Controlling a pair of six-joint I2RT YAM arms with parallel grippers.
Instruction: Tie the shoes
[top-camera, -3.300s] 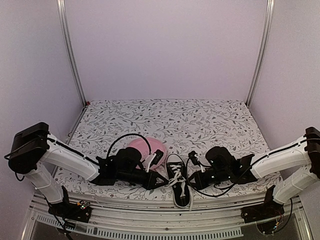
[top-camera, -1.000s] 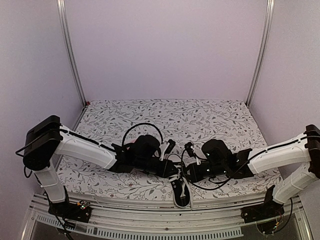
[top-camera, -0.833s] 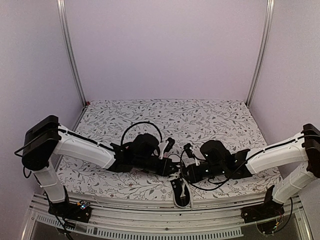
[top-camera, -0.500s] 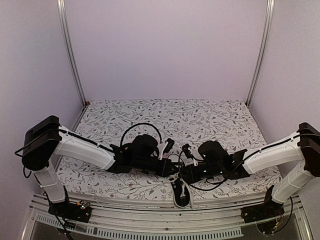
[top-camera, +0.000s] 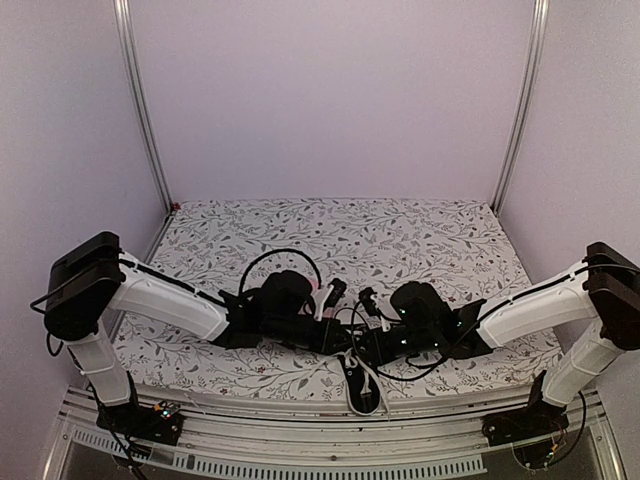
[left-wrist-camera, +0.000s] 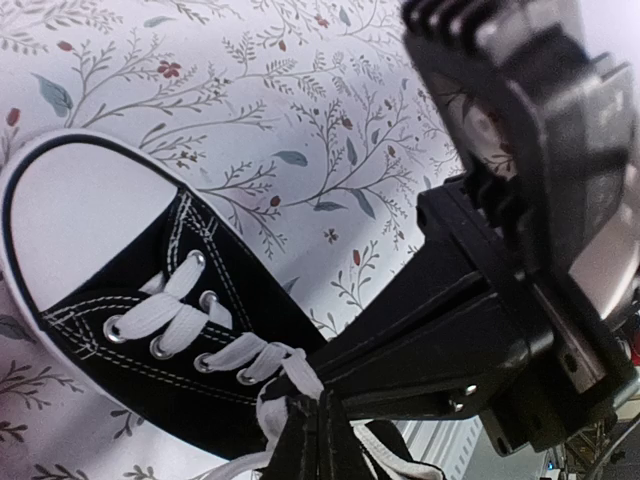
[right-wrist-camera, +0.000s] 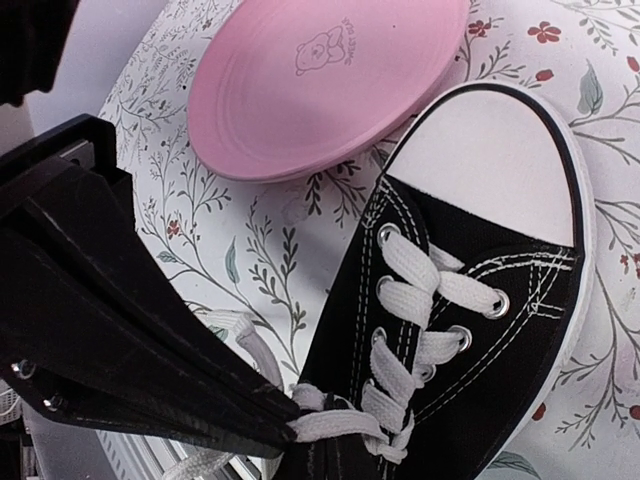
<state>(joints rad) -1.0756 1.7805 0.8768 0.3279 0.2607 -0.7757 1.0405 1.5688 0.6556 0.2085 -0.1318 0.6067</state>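
Observation:
The black sneaker (top-camera: 364, 390) with a white toe cap and white laces lies at the table's near edge, toe pointing away. It also shows in the left wrist view (left-wrist-camera: 120, 290) and the right wrist view (right-wrist-camera: 480, 330). My left gripper (top-camera: 347, 343) and right gripper (top-camera: 360, 351) meet over its lacing and hide most of it from above. The left gripper (left-wrist-camera: 318, 418) is shut on a white lace (left-wrist-camera: 300, 372) at the top eyelets. The right gripper (right-wrist-camera: 340, 452) is shut on a lace strand (right-wrist-camera: 345, 425). Each gripper's black fingers cross the other's view.
A pink plate (right-wrist-camera: 320, 80) lies just beyond the shoe's toe on the left; from above, the left arm hides nearly all of it. The table has a floral cloth (top-camera: 400, 240). A metal rail (top-camera: 300, 425) runs along the near edge.
Both grippers have moved inward and now meet over the shoe's lacing. The left arm has swung right and now covers the plate.

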